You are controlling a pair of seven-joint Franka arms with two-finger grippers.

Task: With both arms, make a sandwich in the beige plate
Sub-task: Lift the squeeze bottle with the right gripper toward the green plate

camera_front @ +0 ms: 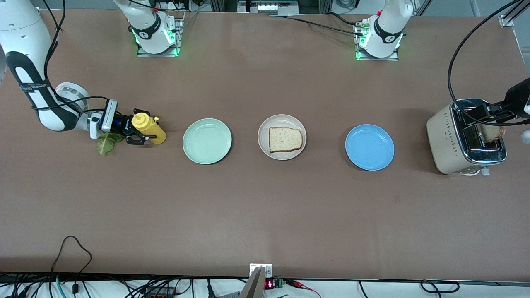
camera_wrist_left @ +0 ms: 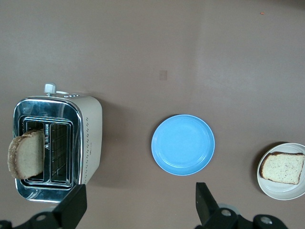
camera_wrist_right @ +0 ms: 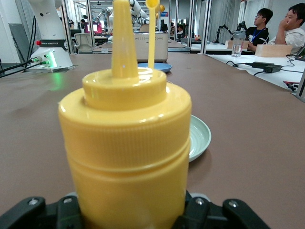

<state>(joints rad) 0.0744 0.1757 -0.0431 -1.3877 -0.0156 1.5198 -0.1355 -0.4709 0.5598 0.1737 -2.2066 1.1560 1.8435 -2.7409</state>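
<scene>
1. You have the right gripper (camera_front: 138,133) low at the right arm's end of the table, its fingers set on either side of the yellow squeeze bottle (camera_front: 148,127). The right wrist view shows the bottle (camera_wrist_right: 126,143) filling the gap between the jaws, but you cannot tell whether they have actually clamped onto it.
2. A green lettuce leaf (camera_front: 107,143) lies on the table (camera_front: 265,207) just beside that gripper, under the wrist.
3. Your beige plate (camera_front: 282,137) sits in the middle of the row of three plates. One toast slice (camera_front: 285,139) lies flat in it, with nothing on top.
4. The mint green plate (camera_front: 207,141) lies between the bottle and the beige plate, and the blue plate (camera_front: 369,147) lies toward the left arm's end.
5. Your left gripper (camera_wrist_left: 138,205) hangs above the table between the toaster (camera_wrist_left: 57,143) and the blue plate (camera_wrist_left: 183,144), its jaws spread wide and holding nothing.
6. A second bread slice (camera_wrist_left: 26,153) stands up out of one toaster slot, leaning outward over the rim.
</scene>
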